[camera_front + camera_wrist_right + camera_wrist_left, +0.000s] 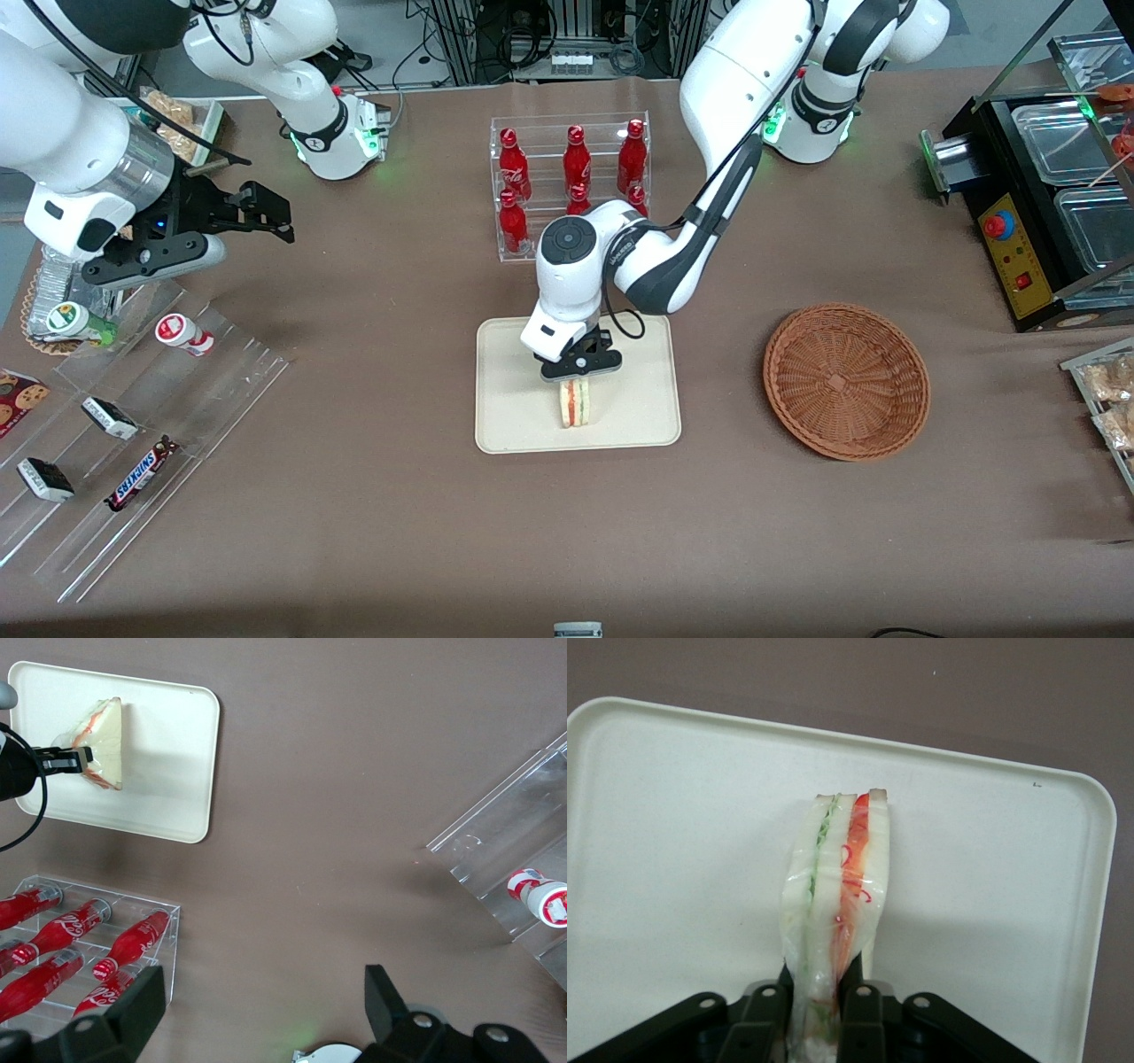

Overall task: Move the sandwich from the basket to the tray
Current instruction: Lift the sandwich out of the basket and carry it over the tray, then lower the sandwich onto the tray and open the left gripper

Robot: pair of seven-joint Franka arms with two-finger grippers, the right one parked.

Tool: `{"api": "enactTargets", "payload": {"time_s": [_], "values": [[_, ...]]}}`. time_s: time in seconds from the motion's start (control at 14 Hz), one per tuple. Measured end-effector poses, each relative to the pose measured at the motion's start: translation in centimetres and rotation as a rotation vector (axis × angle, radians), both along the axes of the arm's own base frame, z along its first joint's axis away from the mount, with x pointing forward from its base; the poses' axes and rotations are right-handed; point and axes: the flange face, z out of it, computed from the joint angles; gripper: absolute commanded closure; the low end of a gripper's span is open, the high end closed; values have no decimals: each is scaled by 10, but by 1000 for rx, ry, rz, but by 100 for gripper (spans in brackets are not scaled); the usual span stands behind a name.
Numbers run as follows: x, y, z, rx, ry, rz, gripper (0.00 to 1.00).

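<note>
A brown tabletop (567, 532) carries everything. Toward the parked arm's end lie clear acrylic racks (133, 443) with a Snickers bar (142, 476), other wrapped snack bars (109, 417) and a small red-and-white bottle (184, 335). Farther from the front camera than the tray stands a clear rack of red Coca-Cola bottles (571, 182). Toward the working arm's end sits the round wicker basket (846, 381), well apart from the tray and holding nothing that can be seen.

The cream-beige tray (523, 425) lies at the middle of the tabletop, between the basket and the snack racks. The left gripper (580, 372) hangs over the tray, pointing down, its jaws clenched on the sandwich (578, 403). In the wrist view the black fingers (855, 992) press both bread faces at the wedge's upper end. The sandwich (837, 895) is wrapped in clear film and stands on edge, its red, orange and green filling layers showing. It is over the tray's middle, its lower end at the tray floor; whether it actually rests there cannot be told.
</note>
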Motion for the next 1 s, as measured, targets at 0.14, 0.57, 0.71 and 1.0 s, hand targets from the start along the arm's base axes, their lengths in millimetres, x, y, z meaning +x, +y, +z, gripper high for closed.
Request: {"api": "enactTargets", "payload": {"time_s": [0.14, 0.57, 0.71, 1.0], "values": [[4, -1, 13, -11, -17, 1, 0], [14, 36, 156, 30, -19, 31, 0], [22, 75, 201, 46, 16, 5, 0], [66, 194, 234, 64, 99, -37, 0]]}}
